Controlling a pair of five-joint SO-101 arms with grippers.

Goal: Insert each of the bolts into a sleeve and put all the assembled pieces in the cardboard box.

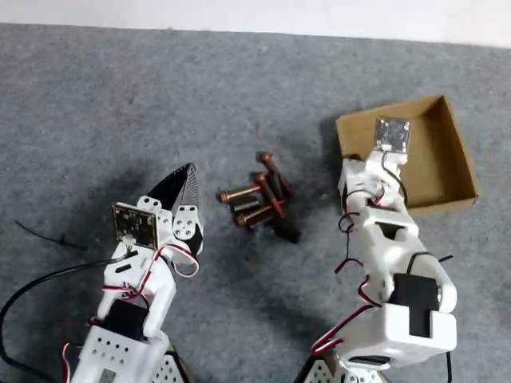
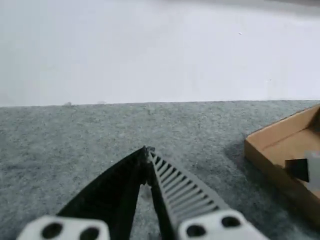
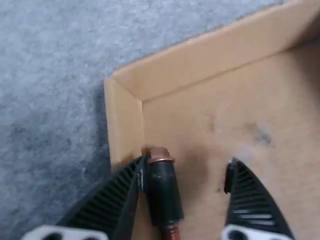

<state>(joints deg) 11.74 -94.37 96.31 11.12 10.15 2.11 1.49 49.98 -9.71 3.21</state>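
Hanging over the cardboard box [image 1: 435, 159], the right gripper [image 3: 187, 161] has its fingers spread apart. An assembled piece [image 3: 162, 192], black-bodied with copper ends, lies by the box's corner, touching one finger while the other stands clear of it. In the high view the box sits at about two o'clock from the loose pile of bolts and sleeves [image 1: 259, 199] on the grey carpet [image 1: 120, 104], and the left gripper [image 1: 185, 174], at roughly nine o'clock from that pile, has its fingertips pressed together on nothing.
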